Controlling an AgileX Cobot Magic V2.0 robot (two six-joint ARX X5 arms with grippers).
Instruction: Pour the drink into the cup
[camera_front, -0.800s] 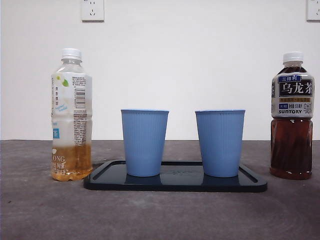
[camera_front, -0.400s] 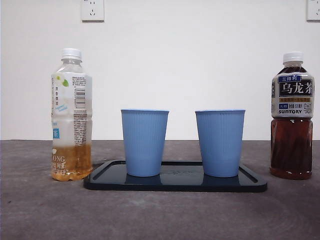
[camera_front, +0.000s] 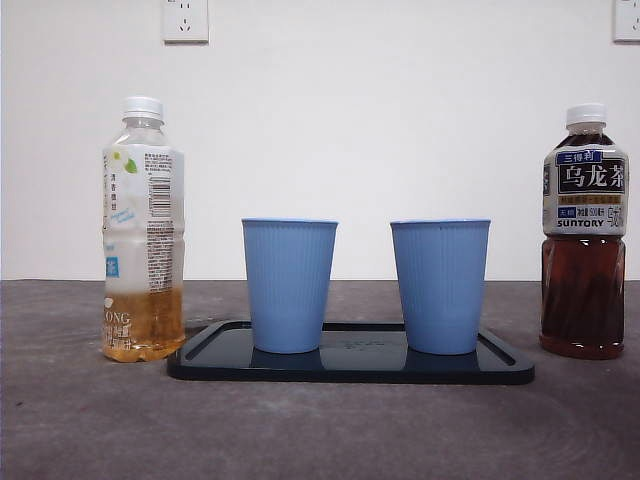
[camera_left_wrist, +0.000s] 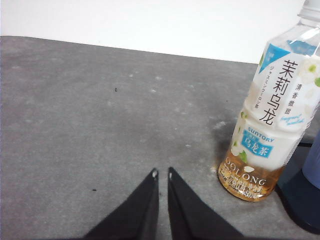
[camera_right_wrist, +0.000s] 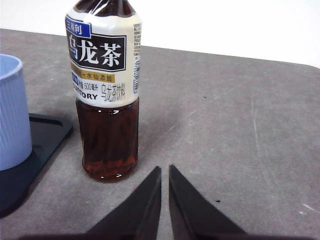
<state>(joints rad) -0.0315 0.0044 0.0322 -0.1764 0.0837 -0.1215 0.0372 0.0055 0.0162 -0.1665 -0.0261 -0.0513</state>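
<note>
Your left end effector (camera_left_wrist: 161, 175) hangs above the grey counter (camera_left_wrist: 100, 125) with its two black jaws clenched almost tip to tip on nothing, and the jasmine oolong bottle (camera_left_wrist: 272, 115) stands upright just beside it, apart from the jaws. Your right end effector (camera_right_wrist: 164, 172) is likewise pinched together and empty, with the dark oolong tea bottle (camera_right_wrist: 106, 90) upright close in front of it. In the front view neither arm shows. There you see the pale bottle capped in white at one end, only its lower part holding amber drink, though the label hides the exact level. The dark bottle, also capped, stands at the other end of the counter. Between them lies a black tray (camera_front: 350, 372) carrying two blue cups (camera_front: 289, 285) (camera_front: 440, 285), upright, side by side and apart. The pale bottle sits just beside the tray's edge; the dark one stands slightly clear of it.
</note>
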